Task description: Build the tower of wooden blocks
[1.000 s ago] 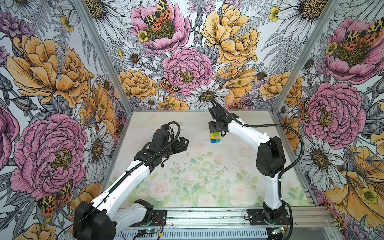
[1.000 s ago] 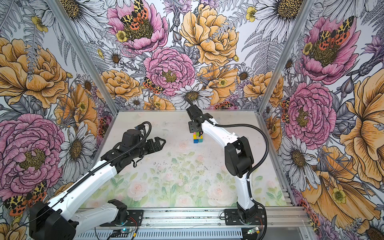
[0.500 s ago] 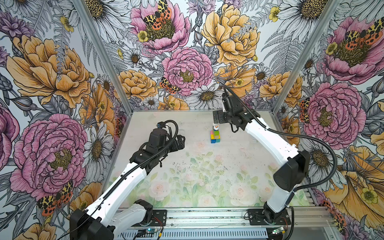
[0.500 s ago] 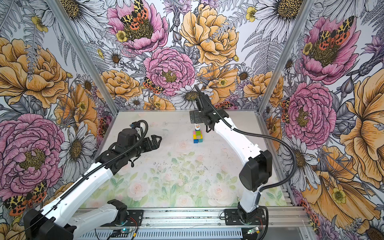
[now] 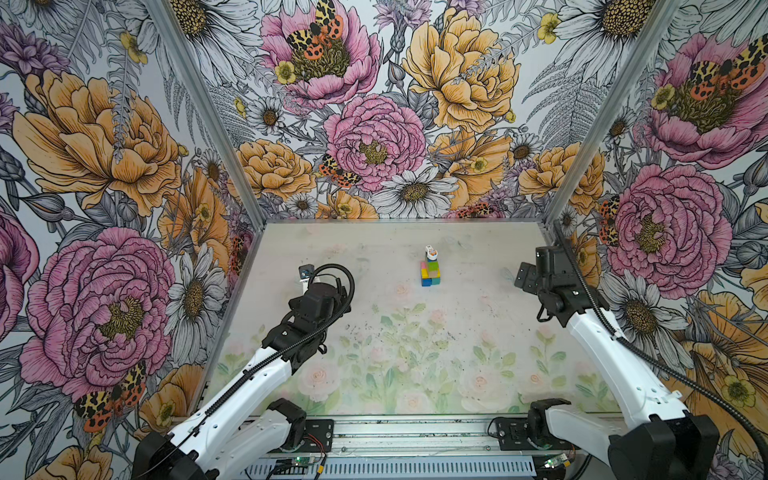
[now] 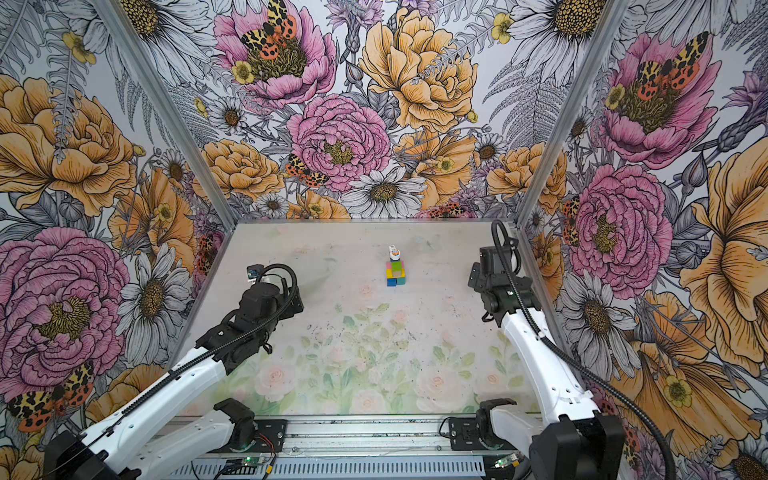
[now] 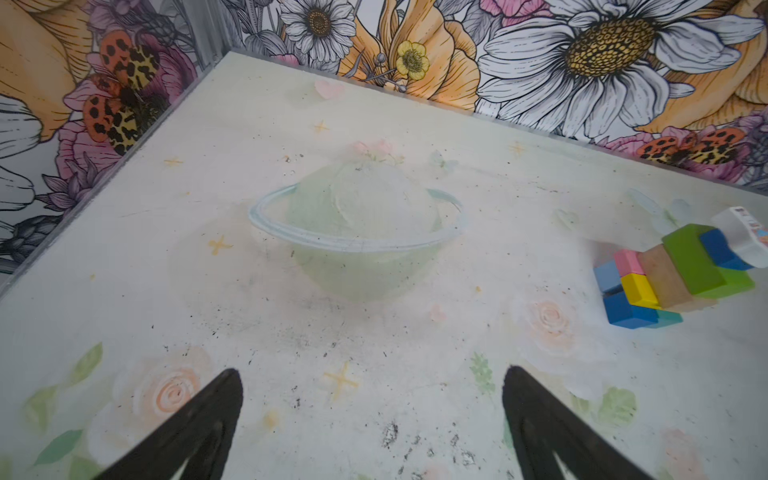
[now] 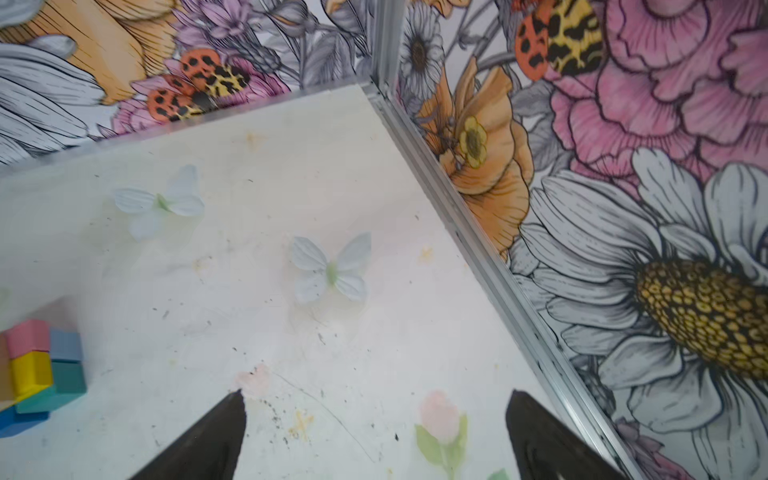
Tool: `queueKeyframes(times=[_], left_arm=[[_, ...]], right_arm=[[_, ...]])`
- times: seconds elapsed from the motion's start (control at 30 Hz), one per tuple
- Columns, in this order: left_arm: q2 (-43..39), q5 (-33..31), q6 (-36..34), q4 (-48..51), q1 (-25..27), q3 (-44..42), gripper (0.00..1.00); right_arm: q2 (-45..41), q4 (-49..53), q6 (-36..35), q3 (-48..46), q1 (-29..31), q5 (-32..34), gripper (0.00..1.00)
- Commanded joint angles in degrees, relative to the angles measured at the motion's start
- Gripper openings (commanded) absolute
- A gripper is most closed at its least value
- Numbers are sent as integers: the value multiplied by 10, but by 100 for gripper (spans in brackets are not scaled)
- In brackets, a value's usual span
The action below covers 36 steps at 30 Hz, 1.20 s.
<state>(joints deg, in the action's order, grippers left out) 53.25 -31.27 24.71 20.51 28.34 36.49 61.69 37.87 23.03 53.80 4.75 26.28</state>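
Observation:
The tower stands alone toward the back middle of the mat. In the left wrist view the tower has light blue, dark blue and teal cubes lowest. Above them lie yellow, pink and bare-wood bricks, then a green brick and a small dark blue block. A white figure is topmost. My left gripper is open and empty, far left of the tower. My right gripper is open and empty by the right wall, with the tower's edge off to its side.
Flowered walls close in the mat on three sides, with metal posts at the back corners. The right wrist is close to the right wall. The left wrist is near the left wall. A metal rail runs along the front.
My right gripper has opened and drawn away from the tower's top to the right wall, leaving the white figure on top. The left arm has pulled back a little to the left.

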Motion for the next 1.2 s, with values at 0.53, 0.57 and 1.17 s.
queueKeyframes(times=[0.53,0.57,1.17], left_arm=[[88,8,-208,-443,-170,-133,99],[95,12,-208,-468,-180,-149,99],[360,151,-281,-830,-238,-189,99]], right_arm=[[-44,-464,-47,-303,-64,-20,100],[-35,-484,-52,-306,-64,-29,100],[170,-885,-135,-369,-65,-93,100]])
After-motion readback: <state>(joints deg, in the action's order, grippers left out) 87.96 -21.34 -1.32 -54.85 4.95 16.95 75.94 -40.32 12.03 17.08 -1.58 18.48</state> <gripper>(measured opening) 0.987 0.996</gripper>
